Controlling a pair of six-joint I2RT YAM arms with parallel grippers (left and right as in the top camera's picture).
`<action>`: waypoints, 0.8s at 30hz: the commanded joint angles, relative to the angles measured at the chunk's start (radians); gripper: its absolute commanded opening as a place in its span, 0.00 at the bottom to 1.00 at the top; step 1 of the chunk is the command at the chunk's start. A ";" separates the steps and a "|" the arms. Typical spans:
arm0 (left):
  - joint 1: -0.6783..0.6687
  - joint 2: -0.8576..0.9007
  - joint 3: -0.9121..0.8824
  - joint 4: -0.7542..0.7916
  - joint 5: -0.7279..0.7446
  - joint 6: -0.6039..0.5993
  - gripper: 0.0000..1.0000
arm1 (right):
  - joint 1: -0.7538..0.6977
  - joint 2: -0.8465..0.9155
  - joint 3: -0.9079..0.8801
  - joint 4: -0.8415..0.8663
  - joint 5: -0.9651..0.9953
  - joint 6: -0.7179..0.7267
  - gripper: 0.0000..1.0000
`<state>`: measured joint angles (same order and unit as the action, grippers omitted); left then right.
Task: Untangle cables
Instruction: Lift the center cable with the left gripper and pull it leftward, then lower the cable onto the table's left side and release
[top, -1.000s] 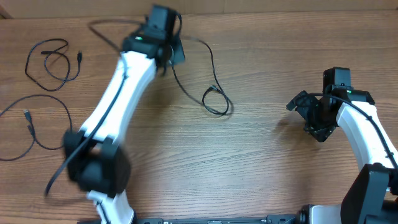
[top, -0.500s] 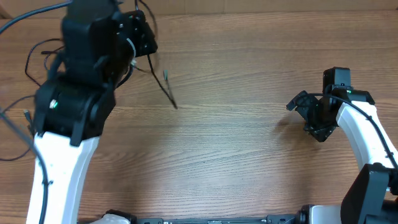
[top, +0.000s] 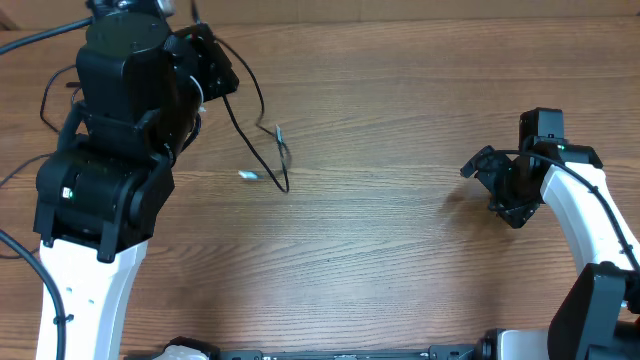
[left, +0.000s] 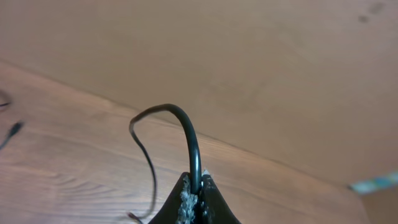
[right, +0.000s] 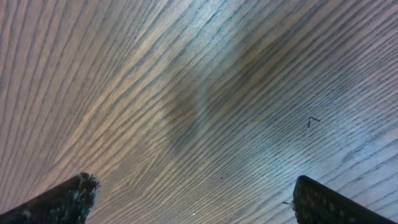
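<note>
Broad bare table (top: 400, 260) lies open between the arms. The raised left arm (top: 110, 170) blocks the left side, a cable (top: 250, 137) hanging just beside it toward the middle.

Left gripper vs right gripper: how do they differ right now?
1. The left gripper is shut on a thin black cable, which arcs up out of its tips. The right gripper is open, with nothing between its fingers.
2. The left gripper looks across the table toward its far edge. The right gripper points down at bare wood.

Both have dark two-finger tips.
</note>
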<state>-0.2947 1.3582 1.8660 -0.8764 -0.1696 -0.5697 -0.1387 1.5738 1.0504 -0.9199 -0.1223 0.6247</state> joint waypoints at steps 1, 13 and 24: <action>0.010 0.012 0.004 -0.026 -0.156 -0.089 0.04 | -0.006 0.000 -0.006 0.002 0.014 -0.003 1.00; 0.121 0.016 0.004 -0.318 -0.179 -0.489 0.04 | -0.006 0.000 -0.006 0.002 0.014 -0.003 1.00; 0.140 0.016 0.003 -0.671 -0.385 -0.713 0.04 | -0.006 0.000 -0.006 0.002 0.014 -0.003 1.00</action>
<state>-0.1616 1.3750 1.8652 -1.4837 -0.4400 -1.1065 -0.1387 1.5738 1.0504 -0.9203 -0.1223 0.6247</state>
